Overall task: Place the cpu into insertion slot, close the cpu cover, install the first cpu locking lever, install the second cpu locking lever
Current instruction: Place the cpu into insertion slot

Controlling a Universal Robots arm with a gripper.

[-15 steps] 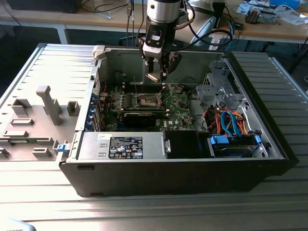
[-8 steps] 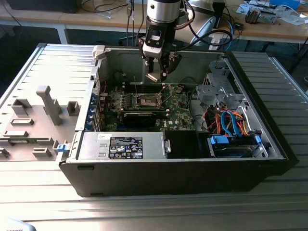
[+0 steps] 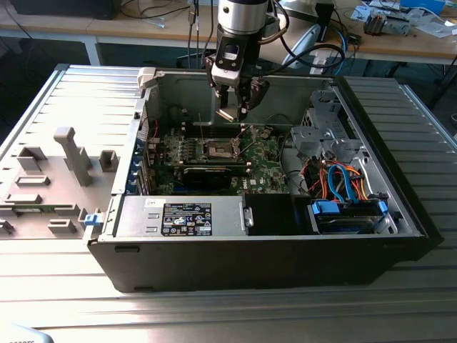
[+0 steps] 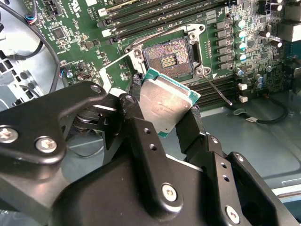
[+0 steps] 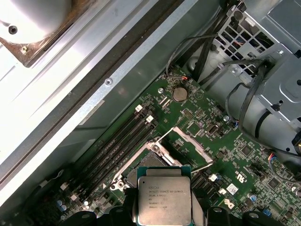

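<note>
Pinched by its edges in the end effector (image 4: 162, 117), the cpu (image 4: 164, 101) hangs above the motherboard (image 4: 70, 19) inside the open computer case (image 3: 214, 264), near the bare insertion slot (image 4: 167, 59) but not touching it. The cpu cover (image 4: 116, 62) stands raised and a locking lever (image 4: 217, 90) lies unlatched, so all four steps appear to remain. Small print lines the chip's lid, and a printed label (image 3: 187, 218) sits on the power supply along the case's long black wall.
</note>
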